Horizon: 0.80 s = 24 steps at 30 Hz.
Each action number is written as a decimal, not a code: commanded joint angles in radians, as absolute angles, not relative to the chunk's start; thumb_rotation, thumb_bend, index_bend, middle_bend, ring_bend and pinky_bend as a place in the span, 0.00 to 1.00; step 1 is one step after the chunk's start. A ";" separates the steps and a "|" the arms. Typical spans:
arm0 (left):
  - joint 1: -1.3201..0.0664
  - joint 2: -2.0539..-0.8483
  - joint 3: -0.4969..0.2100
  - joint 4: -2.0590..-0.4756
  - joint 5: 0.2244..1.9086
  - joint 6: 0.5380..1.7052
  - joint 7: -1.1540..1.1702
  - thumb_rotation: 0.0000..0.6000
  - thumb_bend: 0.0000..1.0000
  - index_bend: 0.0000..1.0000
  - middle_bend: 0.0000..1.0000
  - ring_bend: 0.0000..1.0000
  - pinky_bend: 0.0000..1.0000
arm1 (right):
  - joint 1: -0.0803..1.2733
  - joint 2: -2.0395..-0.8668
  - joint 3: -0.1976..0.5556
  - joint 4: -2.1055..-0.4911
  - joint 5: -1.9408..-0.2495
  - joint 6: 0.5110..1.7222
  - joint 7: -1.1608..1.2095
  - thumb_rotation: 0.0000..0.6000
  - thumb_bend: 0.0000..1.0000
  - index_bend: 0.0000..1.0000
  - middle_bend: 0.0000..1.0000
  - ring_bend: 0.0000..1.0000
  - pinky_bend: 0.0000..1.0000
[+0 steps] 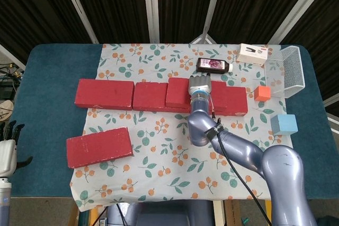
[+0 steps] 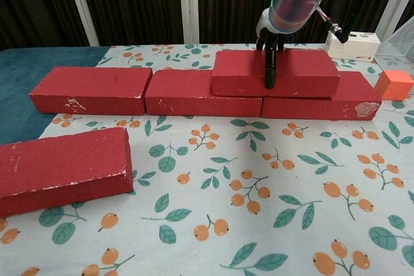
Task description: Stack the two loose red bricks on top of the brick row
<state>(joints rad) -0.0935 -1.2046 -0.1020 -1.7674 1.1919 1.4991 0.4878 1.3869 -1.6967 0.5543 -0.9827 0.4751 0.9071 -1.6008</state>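
On the brick row (image 2: 194,92) sat one red brick (image 2: 275,72), straddling the middle and right bricks, with the right hand (image 1: 199,84) clamped on it, one finger (image 2: 270,69) down its front face. Near the table's front left lay the other loose brick (image 1: 99,147), flat on the floral cloth (image 1: 159,130). At the left edge hung the left hand (image 1: 6,144), fingers apart, holding nothing.

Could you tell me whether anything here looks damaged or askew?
The right-hand brick of the row has a chipped, pale corner. The loose brick lies slightly askew. Nothing is spilled.
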 commanded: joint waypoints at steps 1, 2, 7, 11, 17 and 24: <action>-0.094 -1.205 -0.102 -1.767 1.191 1.500 0.489 1.00 0.01 0.16 0.06 0.01 0.05 | 1.385 -1.702 0.556 -0.974 0.472 0.902 -1.604 1.00 0.10 0.22 0.25 0.26 0.00; -0.094 -1.206 -0.103 -1.767 1.190 1.500 0.490 1.00 0.01 0.16 0.06 0.01 0.05 | 1.384 -1.704 0.557 -0.971 0.471 0.900 -1.605 1.00 0.10 0.22 0.25 0.25 0.00; -0.096 -1.208 -0.103 -1.765 1.186 1.498 0.495 1.00 0.01 0.16 0.06 0.01 0.05 | 1.381 -1.710 0.560 -0.963 0.469 0.893 -1.611 1.00 0.10 0.22 0.25 0.19 0.00; -0.098 -1.209 -0.102 -1.766 1.184 1.498 0.499 1.00 0.01 0.16 0.06 0.01 0.05 | 1.380 -1.714 0.565 -0.958 0.469 0.891 -1.615 1.00 0.10 0.21 0.24 0.15 0.00; -0.098 -1.210 -0.103 -1.765 1.181 1.499 0.501 1.00 0.01 0.16 0.06 0.01 0.05 | 1.377 -1.715 0.575 -0.958 0.473 0.892 -1.622 1.00 0.10 0.17 0.17 0.09 0.00; -0.098 -1.210 -0.102 -1.765 1.180 1.500 0.500 1.00 0.01 0.16 0.06 0.01 0.05 | 1.376 -1.703 0.592 -0.976 0.482 0.904 -1.631 1.00 0.10 0.12 0.08 0.01 0.00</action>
<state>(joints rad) -0.0984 -1.2105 -0.1024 -1.7652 1.1803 1.4999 0.5002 1.3760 -1.7035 0.5911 -0.9751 0.4818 0.9034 -1.6310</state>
